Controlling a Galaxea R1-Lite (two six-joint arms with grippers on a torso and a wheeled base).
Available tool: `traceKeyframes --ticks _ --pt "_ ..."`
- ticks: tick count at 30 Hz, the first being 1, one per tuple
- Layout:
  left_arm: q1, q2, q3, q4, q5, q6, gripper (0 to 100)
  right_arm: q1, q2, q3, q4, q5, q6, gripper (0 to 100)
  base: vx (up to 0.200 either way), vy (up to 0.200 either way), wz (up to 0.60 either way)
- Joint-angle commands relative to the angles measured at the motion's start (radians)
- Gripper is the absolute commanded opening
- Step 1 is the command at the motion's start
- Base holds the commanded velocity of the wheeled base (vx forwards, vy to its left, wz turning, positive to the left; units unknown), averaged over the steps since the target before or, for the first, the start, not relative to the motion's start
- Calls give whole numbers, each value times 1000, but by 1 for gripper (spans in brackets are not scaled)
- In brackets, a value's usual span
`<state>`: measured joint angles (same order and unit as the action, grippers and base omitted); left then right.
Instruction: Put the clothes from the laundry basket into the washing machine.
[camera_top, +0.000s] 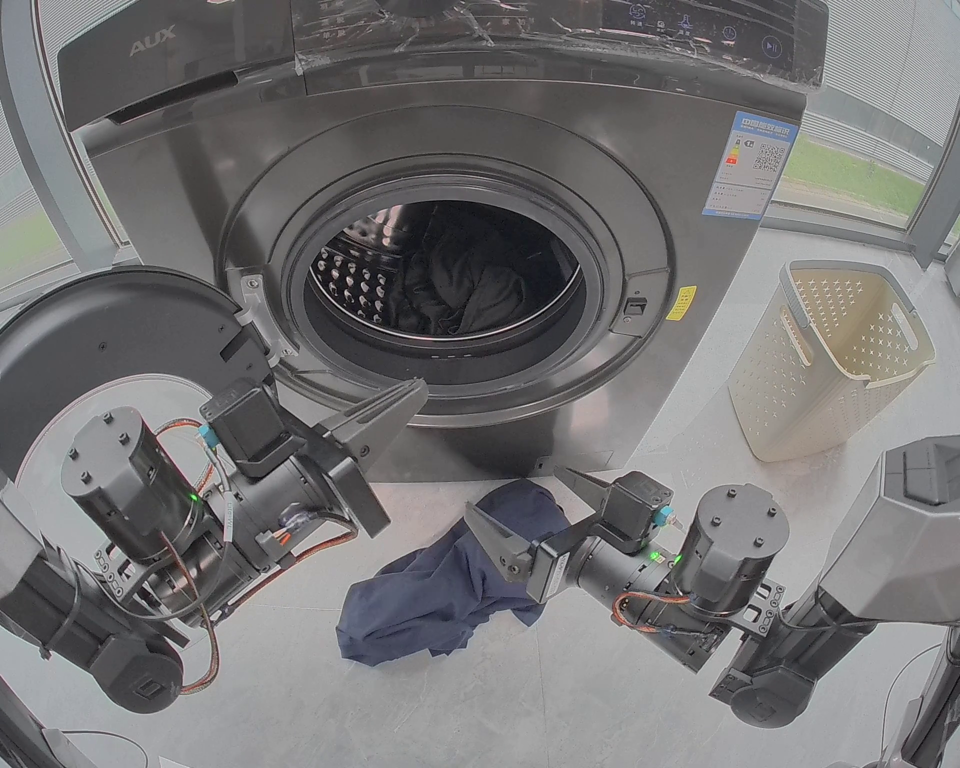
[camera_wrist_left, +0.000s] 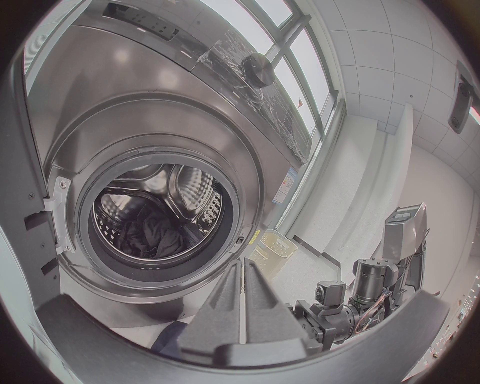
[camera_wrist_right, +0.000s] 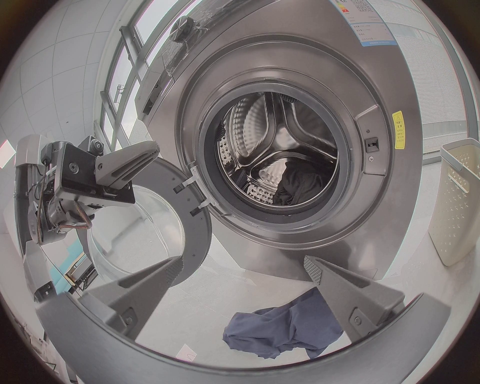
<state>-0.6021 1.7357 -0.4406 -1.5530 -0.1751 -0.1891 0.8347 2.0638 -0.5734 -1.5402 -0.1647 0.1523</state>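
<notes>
The round door (camera_top: 110, 340) is swung open to the left of the washing machine (camera_top: 640, 160). The right wrist view looks into its glass bowl, while the head view gives only its dark rim. Just in front of the machine's lower rim hangs the left claw (camera_top: 415, 392), its fingers pressed together with nothing between them. Its own wrist view shows them meeting in a thin seam that covers part of the machine's foot. That view also takes in the control knob (camera_wrist_left: 257, 70) on the film-wrapped panel above the opening.

Inside the steel drum (camera_top: 360, 270) a black garment (camera_top: 465, 285) lies heaped toward the back. On the floor before the machine's base lies a crumpled navy garment (camera_top: 440, 590). The right claw (camera_top: 515, 492) is spread wide and holds nothing. From its wrist camera the navy cloth shows beyond the gap. To the right of the machine stands the cream laundry basket (camera_top: 830, 360). The head view looks down into it, where both wrist views catch just its side.
</notes>
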Motion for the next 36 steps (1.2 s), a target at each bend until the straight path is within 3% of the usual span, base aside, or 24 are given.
traceKeyframes --ticks 1,15,23,32,36 --pt "1 16 -9 -1 0 -1 0 1 4 3 -1 -1 0 100 0 0 0" --pt "-1 18 17 -1 0 -3 0 -2 27 3 -1 -1 0 100 0 0 0" --pt "2 130 79 -1 -4 -3 0 -6 12 30 -1 -3 1 100 0 0 0" --pt "31 220 103 -1 -12 -46 0 -20 -60 78 0 1 1 100 0 0 0" --pt "74 320 86 -1 -64 -78 0 -20 -100 112 -1 1 4 100 0 0 0"
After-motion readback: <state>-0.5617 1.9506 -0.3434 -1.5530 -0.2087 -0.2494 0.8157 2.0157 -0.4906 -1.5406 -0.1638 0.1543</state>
